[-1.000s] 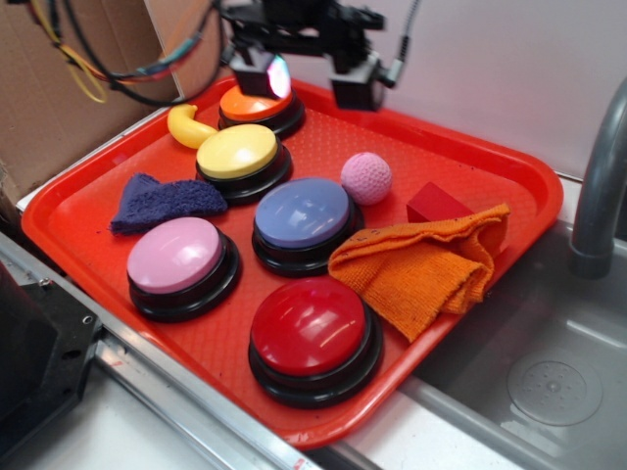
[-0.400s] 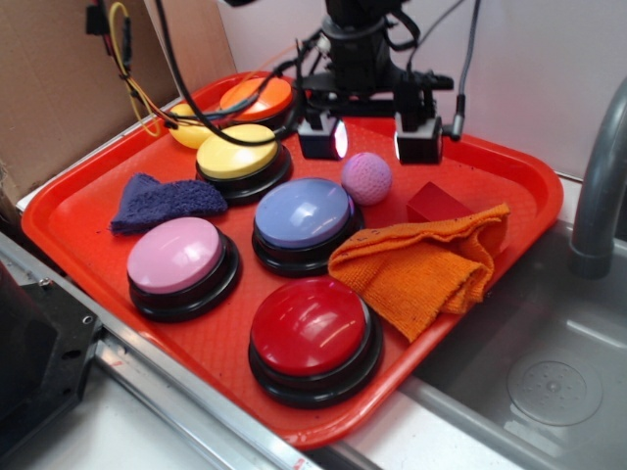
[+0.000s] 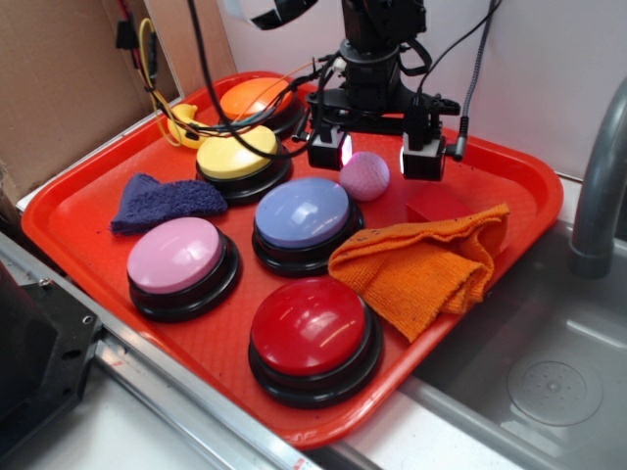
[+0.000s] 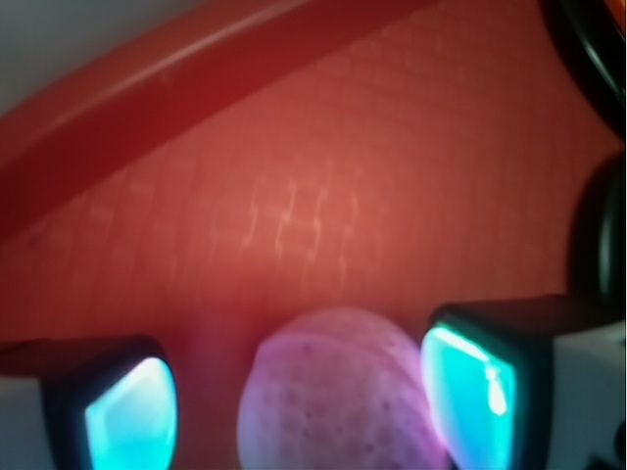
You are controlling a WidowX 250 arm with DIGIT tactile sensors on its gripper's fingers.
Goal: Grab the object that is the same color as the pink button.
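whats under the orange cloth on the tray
The orange cloth lies on the red tray, and its top edge overlaps the red block. Anything else beneath its folds is covered.

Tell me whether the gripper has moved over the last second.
Yes. The gripper went from above the orange button rightward and down toward the tray's middle, now straddling the pink ball, fingers open.

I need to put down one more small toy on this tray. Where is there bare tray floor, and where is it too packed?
Bare floor lies along the near-left rim of the tray, between the blue cloth and the pink button, and at the far right corner beyond the red block. The middle is crowded: buttons, the pink ball, the orange cloth and the gripper.
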